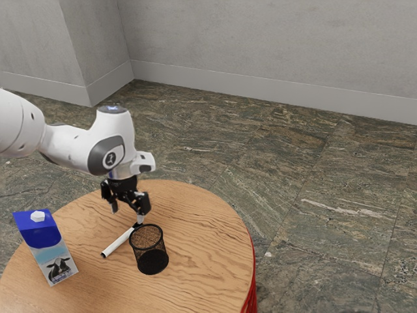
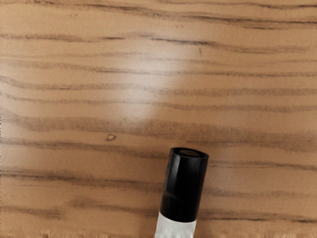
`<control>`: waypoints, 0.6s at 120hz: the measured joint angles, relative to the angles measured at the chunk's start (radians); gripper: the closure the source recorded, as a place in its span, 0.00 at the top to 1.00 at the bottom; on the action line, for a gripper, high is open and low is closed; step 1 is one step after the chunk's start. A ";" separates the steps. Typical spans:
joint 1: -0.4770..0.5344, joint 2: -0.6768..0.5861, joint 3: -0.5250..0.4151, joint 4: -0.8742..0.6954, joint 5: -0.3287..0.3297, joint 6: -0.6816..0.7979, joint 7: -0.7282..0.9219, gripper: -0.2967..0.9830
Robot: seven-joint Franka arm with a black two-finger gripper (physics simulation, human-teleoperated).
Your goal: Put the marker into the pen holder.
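Picking up is the step in hand: the claw (image 1: 128, 214) hangs spread near the far, capped end of the marker (image 1: 117, 242), flat on the bench (image 1: 208, 244) at the exterior view's left of the holder (image 1: 152, 261), so it should align, lower and pinch.

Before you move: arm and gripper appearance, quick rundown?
Franka arm: glossy white, rounded segments; dark grey rounded panel with a pale emblem, blue marking on the top cap. Gripper: black, angular, two fingers with pale tips.
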 joint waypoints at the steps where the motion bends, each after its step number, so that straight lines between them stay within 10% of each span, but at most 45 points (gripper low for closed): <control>1: 0.000 -0.001 0.001 -0.005 0.000 0.004 0.000 0.77; 72: -0.014 0.002 0.022 -0.092 0.002 0.126 0.040 0.54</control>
